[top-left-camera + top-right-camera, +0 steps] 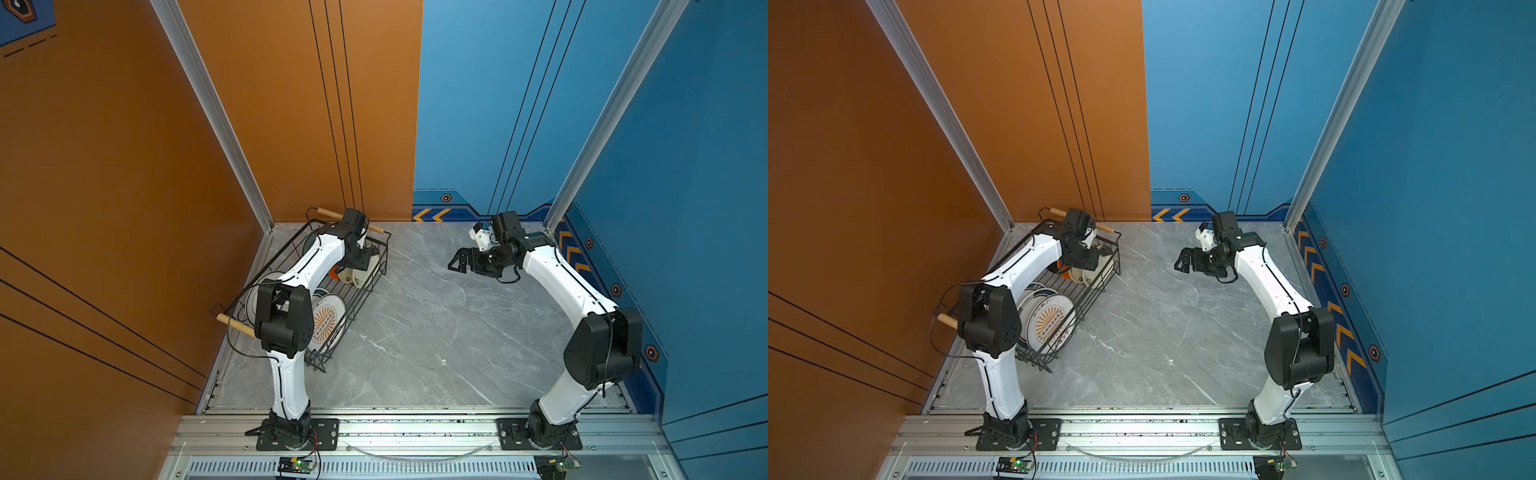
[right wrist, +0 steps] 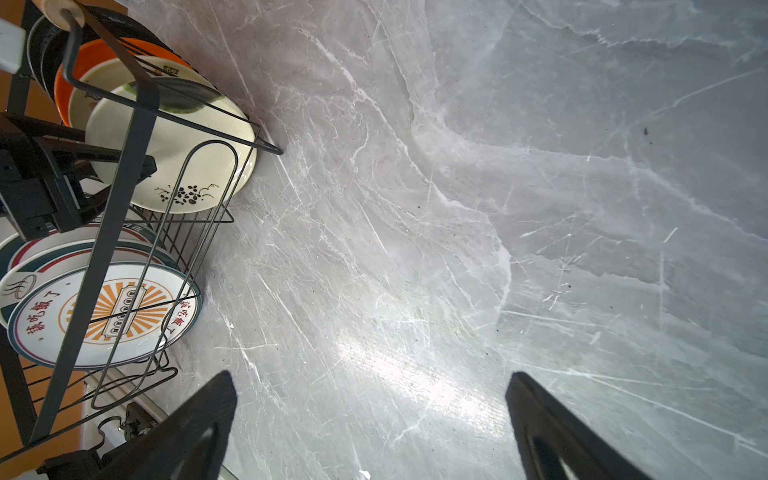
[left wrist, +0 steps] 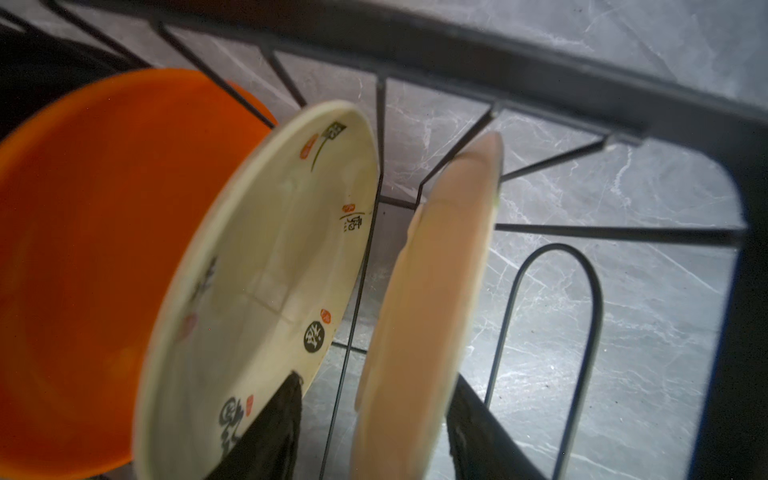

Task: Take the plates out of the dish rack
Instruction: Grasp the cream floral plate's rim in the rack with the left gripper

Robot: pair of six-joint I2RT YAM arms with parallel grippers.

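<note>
Your left jaws are down inside the dish rack, part-open and astride the end cream plate, which stands on edge in the wire slots. One jaw sits close against one face. The other is apart from the opposite face, in the gap before the calligraphy plate, so nothing is clamped yet. Past that jaw comes the calligraphy plate, then the orange one.

Taking the end plate looks sensible. It has free room on its outer side, and a pinch across the rim should let you lift it straight up without dragging its neighbours. The larger plates, fronted by the sunburst plate, stand well behind the left jaws, toward that arm's base.

Your right jaws are spread wide with nothing between them. They hover over the bench, well apart from the rack and turned toward it. I judge this a waiting pose that keeps them out of the way.

The bench is grey, marbled and glossy, with a glare patch just ahead of the right jaws. A plate may slide on it, so lay each one flat. Open surface lies between the two pairs of jaws.

The orange wall runs close beside the rack, on the far side from the right jaws, and the blue wall rises behind them. Your free path is therefore up and toward the right jaws.
</note>
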